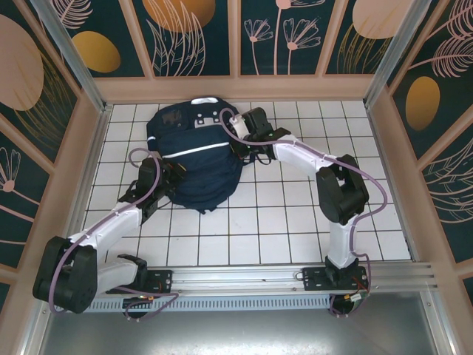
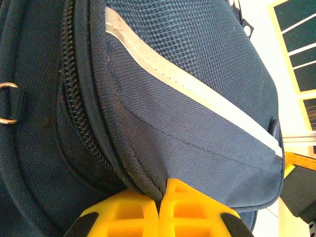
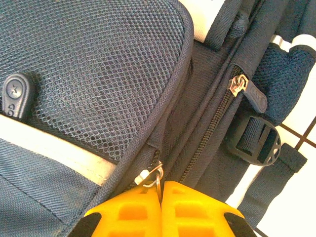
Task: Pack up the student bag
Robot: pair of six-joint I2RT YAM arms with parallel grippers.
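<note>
The student bag [image 1: 196, 159], a dark navy backpack with a white stripe, lies flat on the white tiled table [image 1: 295, 222] at the back centre. My left gripper [image 1: 168, 181] is at its near left side. In the left wrist view this gripper [image 2: 162, 191] is shut on the bag's piped seam edge [image 2: 148, 182], beside a closed zipper. My right gripper [image 1: 240, 137] is at the bag's right side, near the top. In the right wrist view it [image 3: 161, 190] is shut on a metal zipper pull ring [image 3: 157, 177].
Wood-framed patterned walls [image 1: 236, 85] enclose the table on three sides. An aluminium rail [image 1: 259, 277] carries both arm bases at the near edge. On the bag, a second zipper slider [image 3: 238, 84] and a black strap buckle [image 3: 259, 143] lie right of the held pull.
</note>
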